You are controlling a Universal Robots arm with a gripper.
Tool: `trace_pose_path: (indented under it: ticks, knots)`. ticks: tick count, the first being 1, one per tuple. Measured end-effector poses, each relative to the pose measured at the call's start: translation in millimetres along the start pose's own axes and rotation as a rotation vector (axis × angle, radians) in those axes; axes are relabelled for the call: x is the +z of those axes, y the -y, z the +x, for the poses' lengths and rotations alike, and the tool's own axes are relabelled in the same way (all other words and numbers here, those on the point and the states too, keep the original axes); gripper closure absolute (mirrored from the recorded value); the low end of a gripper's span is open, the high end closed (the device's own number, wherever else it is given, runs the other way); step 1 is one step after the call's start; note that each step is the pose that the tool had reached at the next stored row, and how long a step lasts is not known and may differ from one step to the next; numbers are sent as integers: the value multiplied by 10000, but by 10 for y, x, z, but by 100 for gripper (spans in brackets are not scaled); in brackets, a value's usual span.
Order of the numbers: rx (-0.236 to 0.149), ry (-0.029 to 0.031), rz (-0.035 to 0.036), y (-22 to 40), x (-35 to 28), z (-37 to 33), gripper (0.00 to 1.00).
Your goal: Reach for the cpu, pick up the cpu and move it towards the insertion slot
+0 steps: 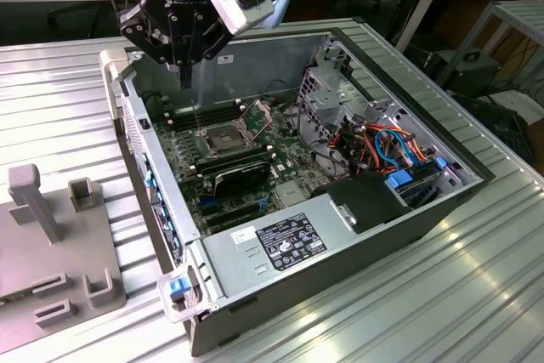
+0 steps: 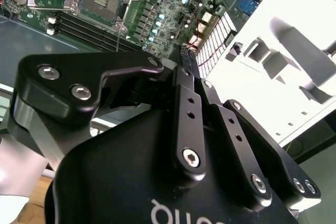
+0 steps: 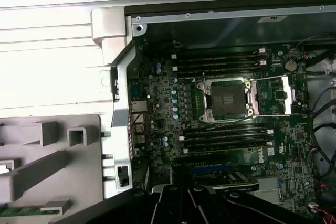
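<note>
Hand [image 1: 185, 74] hangs in the upper left of the exterior view, over the back-left corner of the open case [image 1: 255, 57], tips pointing straight down. The tips are drawn narrow, practically together. Can't tell if the cpu is pinched between them. The hand's own body hides the tips in the second wrist view, so I can't place the cpu for sure.

Insertion slot [image 1: 223, 138] sits on the motherboard [image 1: 242, 172], left of frame centre, below and slightly right of the hand, with clear air between them as I read it. Load plate [image 1: 255, 113] is flipped open at the slot's upper right. In the second wrist view the wire lever [image 2: 119, 35] stands up just beside the frame. The slot's dark centre looks bare in the first wrist view.

My read: this is not the travel leg toward the slot. To do that leg well:
- hold height until clear of the case wall
- come in from above, not sideways, so nothing snags the lever or plate
- set the wrist square to the silver frame
- go slow

Main risks are a tilted chip or clipping the lever.
</note>
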State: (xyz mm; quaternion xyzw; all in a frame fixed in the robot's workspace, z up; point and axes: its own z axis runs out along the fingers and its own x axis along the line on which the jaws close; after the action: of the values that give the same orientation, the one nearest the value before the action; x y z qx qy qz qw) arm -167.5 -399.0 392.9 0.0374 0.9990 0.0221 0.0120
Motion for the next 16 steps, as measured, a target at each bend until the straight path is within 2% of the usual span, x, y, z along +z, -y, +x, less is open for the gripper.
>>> trace_pose_path:
  ticks: [16]
  knots:
    - [1,-1,0,20,-3,266,89]
